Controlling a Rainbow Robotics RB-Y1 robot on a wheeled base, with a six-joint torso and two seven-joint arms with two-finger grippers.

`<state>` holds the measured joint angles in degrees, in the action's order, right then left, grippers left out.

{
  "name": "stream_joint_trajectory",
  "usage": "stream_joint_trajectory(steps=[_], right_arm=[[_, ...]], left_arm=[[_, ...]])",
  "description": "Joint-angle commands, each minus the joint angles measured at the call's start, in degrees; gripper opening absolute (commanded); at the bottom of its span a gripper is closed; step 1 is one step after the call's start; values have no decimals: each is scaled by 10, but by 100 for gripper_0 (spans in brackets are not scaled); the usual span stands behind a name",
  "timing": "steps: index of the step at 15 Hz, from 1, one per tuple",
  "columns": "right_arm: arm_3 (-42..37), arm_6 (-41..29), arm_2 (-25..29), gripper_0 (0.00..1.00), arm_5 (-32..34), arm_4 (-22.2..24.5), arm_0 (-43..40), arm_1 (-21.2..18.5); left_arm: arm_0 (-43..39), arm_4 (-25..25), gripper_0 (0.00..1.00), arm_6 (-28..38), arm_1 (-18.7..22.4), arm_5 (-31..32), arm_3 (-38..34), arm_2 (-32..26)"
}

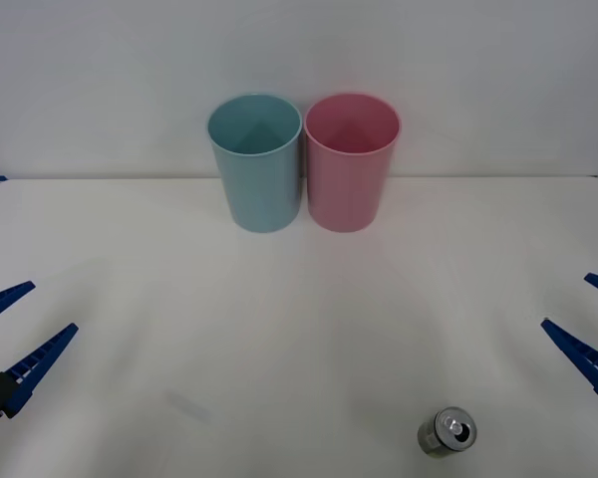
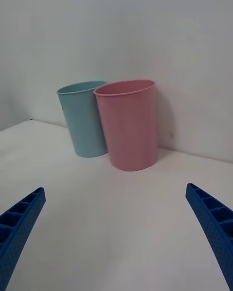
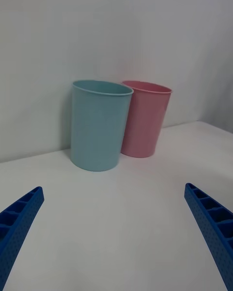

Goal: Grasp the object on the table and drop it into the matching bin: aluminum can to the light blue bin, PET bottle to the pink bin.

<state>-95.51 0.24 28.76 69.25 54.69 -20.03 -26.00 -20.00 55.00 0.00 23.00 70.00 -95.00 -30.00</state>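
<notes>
The aluminum can [image 1: 448, 432] stands upright near the front edge of the white table [image 1: 299, 319], right of centre, its silver top facing up. At the back, side by side and touching, stand the light blue bin [image 1: 255, 164] on the left and the pink bin [image 1: 351, 164] on the right. My left gripper [image 1: 53, 307] hangs open at the left edge, far from the can. Open as well, my right gripper [image 1: 565, 300] waits at the right edge, behind and to the right of the can. Both bins also face the right gripper [image 2: 115, 188] and the left gripper [image 3: 113, 187].
A plain pale wall rises right behind the bins. Between the grippers and the bins lies bare tabletop. The table's back edge runs just behind the bins.
</notes>
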Motion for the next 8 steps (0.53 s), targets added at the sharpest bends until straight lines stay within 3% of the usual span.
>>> stream_joint_trajectory(steps=[1,8], right_arm=[[25,7,-5,100,23,-12,0,-21],[96,34,-8,100,118,-23,1,-71]], left_arm=[[0,0,100,0,0,0,0,0],[0,0,100,0,0,0,0,0]])
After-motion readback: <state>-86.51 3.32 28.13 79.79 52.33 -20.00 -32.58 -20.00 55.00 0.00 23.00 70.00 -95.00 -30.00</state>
